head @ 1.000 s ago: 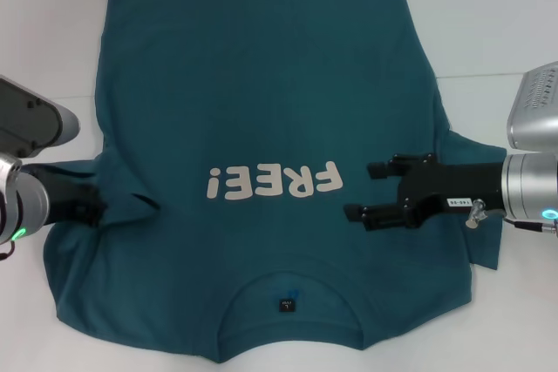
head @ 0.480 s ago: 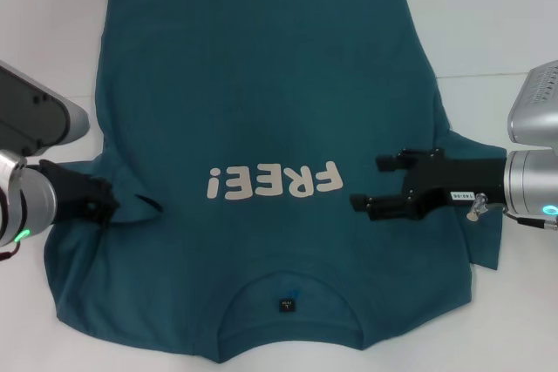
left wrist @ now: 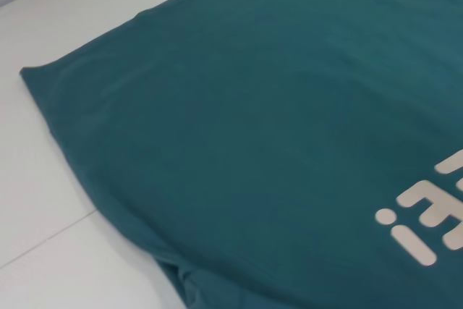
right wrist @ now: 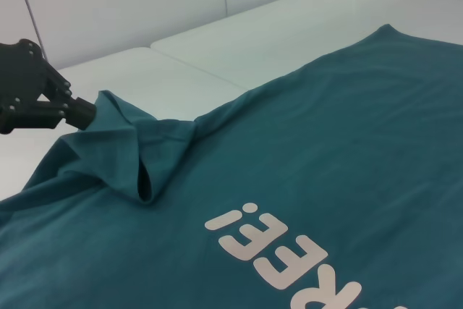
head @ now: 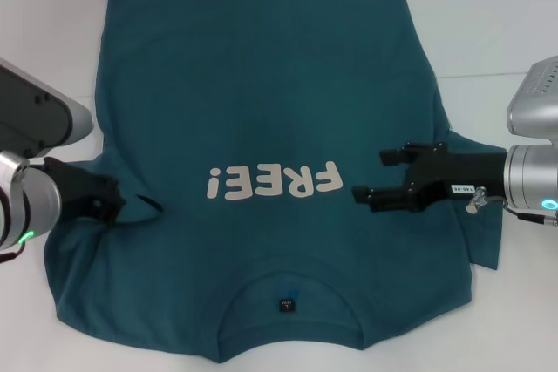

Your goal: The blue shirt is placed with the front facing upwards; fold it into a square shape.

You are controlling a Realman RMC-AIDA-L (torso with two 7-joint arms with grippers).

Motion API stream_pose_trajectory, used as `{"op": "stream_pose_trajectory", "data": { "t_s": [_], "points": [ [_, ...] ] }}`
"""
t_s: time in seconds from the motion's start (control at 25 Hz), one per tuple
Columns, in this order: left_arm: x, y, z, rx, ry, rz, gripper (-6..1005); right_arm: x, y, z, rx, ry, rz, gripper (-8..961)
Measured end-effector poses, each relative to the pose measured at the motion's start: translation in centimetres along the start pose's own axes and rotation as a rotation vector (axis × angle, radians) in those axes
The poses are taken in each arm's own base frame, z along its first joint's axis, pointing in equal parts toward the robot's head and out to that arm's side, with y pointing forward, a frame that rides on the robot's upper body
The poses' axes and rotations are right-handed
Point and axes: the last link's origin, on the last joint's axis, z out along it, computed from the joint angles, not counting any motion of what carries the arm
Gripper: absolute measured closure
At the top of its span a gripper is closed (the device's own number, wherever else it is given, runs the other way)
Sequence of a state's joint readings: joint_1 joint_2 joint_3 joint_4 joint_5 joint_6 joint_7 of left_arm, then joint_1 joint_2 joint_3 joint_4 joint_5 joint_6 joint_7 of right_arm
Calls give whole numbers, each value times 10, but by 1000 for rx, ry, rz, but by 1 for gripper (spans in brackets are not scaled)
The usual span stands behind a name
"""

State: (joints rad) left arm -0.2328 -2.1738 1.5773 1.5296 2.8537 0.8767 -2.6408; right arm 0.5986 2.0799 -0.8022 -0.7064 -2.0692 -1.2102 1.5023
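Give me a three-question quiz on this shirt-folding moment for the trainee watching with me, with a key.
1. True or false: the blue shirt lies with its "FREE!" lettering facing up.
2. Which gripper is pinching a sleeve and pulling it up into a ridge? A) the left gripper B) the right gripper C) neither
3. Fill in: the neck label sits at the edge of the shirt ____ to the robot.

Key:
1. True; the lettering shows on the chest in the head view.
2. A; the right wrist view shows the fabric drawn up into the left gripper's tip, while the right gripper hovers open over the shirt's other side.
3. Nearest.
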Motion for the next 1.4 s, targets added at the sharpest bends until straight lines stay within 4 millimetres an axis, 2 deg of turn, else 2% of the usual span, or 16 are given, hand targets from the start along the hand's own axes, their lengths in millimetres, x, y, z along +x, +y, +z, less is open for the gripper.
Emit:
{"op": "stream_pose_trajectory", "data": {
  "t_s": [0.36,0.52,0.76,0.84,1.08,1.4],
  "points": [
    [-6,-5,4,17,-2,-21,881,0,0,0,0,-1,0,41],
    [-15,-5,14,12,-31,-29,865,0,1,1,-2,0,3,41],
    [-19,-12,17,36,-22,-47,671,1,1,0,-4,0,5,41],
    [-22,-14,19,42,-25,-52,438,2,2,1,-5,0,6,41],
    [-33,-15,33,25,-84,-65,234,1,2,1,-8,1,6,41],
    [-39,-21,40,42,-87,-95,233,1,3,2,-12,7,13,41]
  ]
}}
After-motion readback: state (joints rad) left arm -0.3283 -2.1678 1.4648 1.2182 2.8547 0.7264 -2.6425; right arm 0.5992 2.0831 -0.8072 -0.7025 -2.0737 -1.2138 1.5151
